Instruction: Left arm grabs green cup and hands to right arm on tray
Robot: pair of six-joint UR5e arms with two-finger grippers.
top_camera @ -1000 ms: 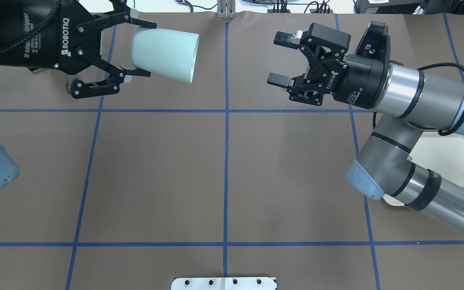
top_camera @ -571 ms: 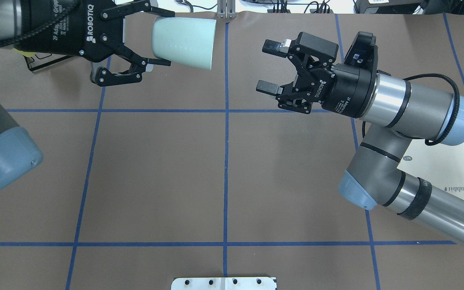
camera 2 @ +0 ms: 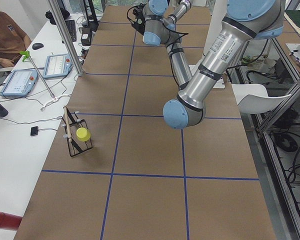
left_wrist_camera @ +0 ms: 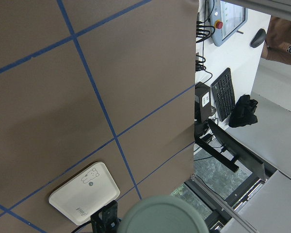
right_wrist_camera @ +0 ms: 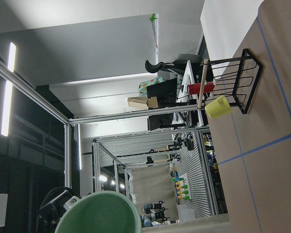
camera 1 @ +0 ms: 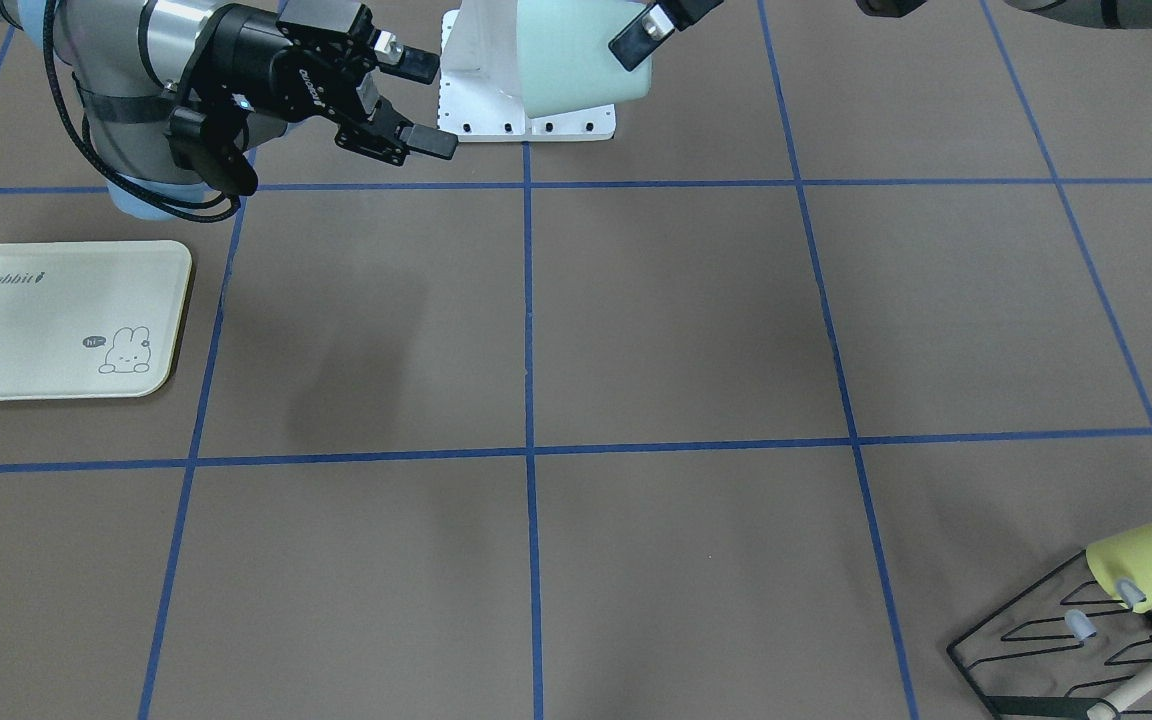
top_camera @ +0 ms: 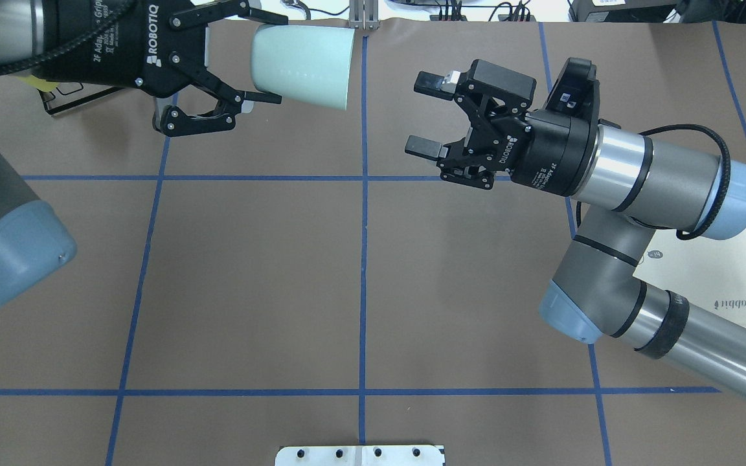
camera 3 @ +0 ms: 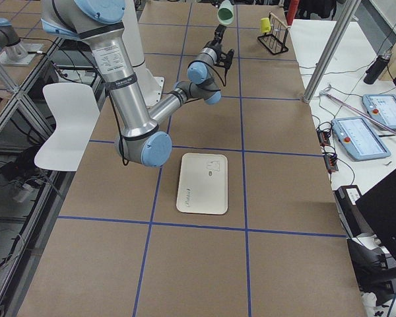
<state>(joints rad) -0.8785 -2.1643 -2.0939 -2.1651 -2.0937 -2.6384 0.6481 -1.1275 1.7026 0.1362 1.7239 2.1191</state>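
Green cup [top_camera: 302, 65] is held sideways in the air over the table's [top_camera: 250, 272] far middle, clamped near its base by the left gripper [top_camera: 261, 58], mouth turned to the right gripper [top_camera: 422, 114]. Right gripper is spread wide, nothing gripped, near the cup but apart. Tray [camera 1: 36, 320] is seen flat beside the right arm [top_camera: 658, 175]. Yellow cup [camera 1: 1151, 562] is hung on a wire rack [camera 1: 1066, 640]

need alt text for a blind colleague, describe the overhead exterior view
The left tool holds the green cup sideways, mouth toward the open right tool, a gap between them. The tray lies partly under the right arm.
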